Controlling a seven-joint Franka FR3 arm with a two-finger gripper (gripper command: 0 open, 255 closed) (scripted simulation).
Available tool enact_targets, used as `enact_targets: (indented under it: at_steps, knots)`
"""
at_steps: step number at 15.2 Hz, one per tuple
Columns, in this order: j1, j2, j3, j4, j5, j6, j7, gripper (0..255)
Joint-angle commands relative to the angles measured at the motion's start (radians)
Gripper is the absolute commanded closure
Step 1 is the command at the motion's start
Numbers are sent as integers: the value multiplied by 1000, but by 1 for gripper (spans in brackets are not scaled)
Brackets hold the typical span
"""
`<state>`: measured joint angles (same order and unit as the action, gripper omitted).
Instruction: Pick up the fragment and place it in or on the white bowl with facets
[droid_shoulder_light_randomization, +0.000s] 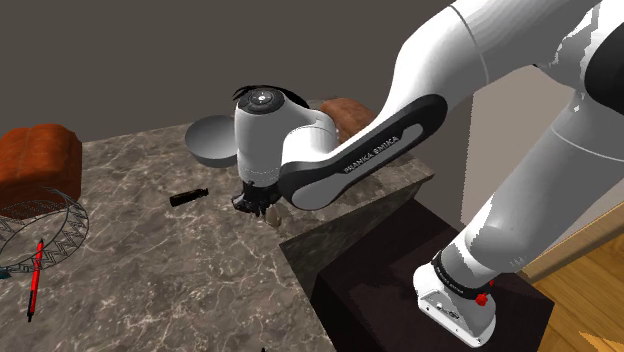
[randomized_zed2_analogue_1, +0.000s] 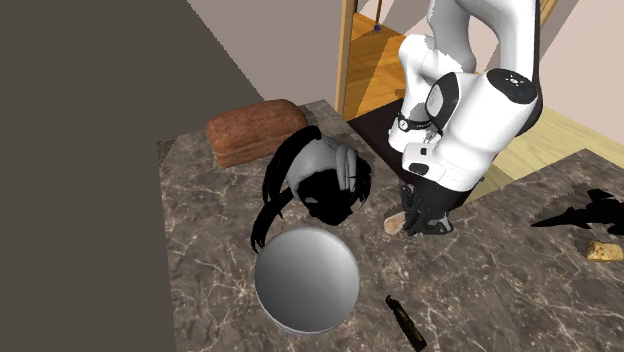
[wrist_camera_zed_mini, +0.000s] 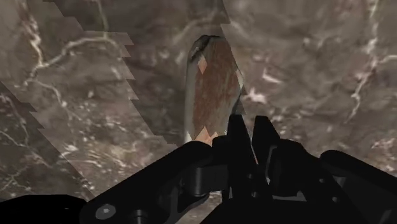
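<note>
presently on a dark marbled bench (droid_shoulder_light_randomization: 180, 270):
item 1, fragment (wrist_camera_zed_mini: 216, 83): brown, mottled, elongated shard, lying along the bench near its edge by the stand.
item 2, gripper (wrist_camera_zed_mini: 250, 133): black, lowered to the bench, close to but not holding the fragment's near end.
item 3, bowl (randomized_zed2_analogue_1: 306, 280): grey, empty, standing apart from the fragment.
item 4, bread loaf (randomized_zed2_analogue_1: 255, 130): brown, near the wall.
item 5, wire basket (droid_shoulder_light_randomization: 75, 215), with a red pen (droid_shoulder_light_randomization: 35, 282) just beside it.
</note>
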<state>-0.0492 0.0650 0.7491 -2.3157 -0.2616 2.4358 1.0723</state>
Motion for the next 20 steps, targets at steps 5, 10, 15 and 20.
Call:
enact_targets:
  at_steps: [5,10,15,20]
  knots:
    - [0,3,0,-3,-1,0,1,255]
    - [-49,-191,-49,-137,567,113,-481,0]
    - [48,-295,-301,-220,1114,44,-997,0]
    - [62,-220,-275,-213,1141,122,-1016,0]
